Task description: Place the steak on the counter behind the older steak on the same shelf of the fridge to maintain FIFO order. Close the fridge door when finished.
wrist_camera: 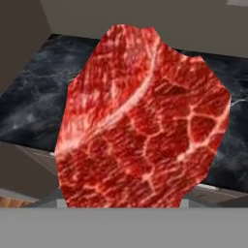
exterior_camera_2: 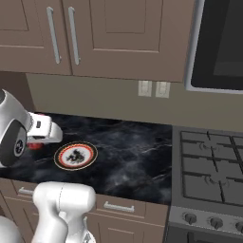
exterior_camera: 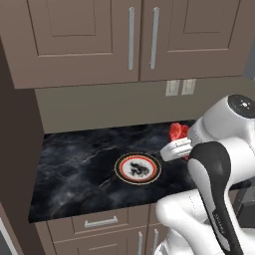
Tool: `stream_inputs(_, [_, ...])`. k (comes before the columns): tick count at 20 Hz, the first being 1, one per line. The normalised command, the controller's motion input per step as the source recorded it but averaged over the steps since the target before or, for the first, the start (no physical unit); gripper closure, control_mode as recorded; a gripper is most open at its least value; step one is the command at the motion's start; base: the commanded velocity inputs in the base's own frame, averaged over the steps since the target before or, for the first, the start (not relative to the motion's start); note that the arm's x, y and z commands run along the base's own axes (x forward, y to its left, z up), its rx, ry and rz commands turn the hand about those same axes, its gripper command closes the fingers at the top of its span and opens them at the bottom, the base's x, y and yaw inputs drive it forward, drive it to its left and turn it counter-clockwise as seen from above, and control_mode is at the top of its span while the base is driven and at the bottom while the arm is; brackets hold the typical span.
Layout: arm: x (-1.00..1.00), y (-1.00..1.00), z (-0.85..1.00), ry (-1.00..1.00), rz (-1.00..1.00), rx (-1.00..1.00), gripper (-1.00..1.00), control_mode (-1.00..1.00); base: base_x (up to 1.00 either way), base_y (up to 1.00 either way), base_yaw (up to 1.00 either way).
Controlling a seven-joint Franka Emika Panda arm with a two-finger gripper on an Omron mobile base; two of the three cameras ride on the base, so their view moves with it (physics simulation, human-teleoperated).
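in the left base view the black marbled counter [exterior_camera: 74, 169] runs from a brown side panel at the left across to the arm at the right, under brown wall cabinets [exterior_camera: 89, 35] with vertical bar handles. near the middle of the worktop sits a round plate [exterior_camera: 138, 168] with a dark, gold-edged rim and a white centre bearing a dark figure. just right of it and a little further back, the steak [exterior_camera: 178, 131] shows as a bright red chunk partly covered by the white hand; the gripper [exterior_camera: 185, 147] sits against it, so the meat appears to be pinched between narrow jaws, though the fingertips themselves are hidden. two pale wall outlets [exterior_camera: 180, 87] sit on the backsplash above.

in the right base view the hand is at the far left with a sliver of red beneath it, the plate just beside it, and a gas stove [exterior_camera_2: 211, 166] at the right.

in the hand view the steak is very close to the camera, streaked with pale fat, above the counter edge.
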Motion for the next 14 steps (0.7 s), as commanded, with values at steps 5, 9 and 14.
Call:
stream_inputs(5, [0.0, 0.3, -0.02, 0.01, 0.04, -0.1, 1.0, -1.0, 0.0, 0.0, 0.0])
stream_inputs(9, [-0.17, 0.05, -0.07, -0.03, 0.0, 0.0, 1.0, -1.0, 0.0, 0.0, 0.0])
stream_inputs(14, [-0.24, 0.02, -0.08, -0.02, 0.0, 0.0, 1.0, 1.0, -0.6, 0.0, 0.0])
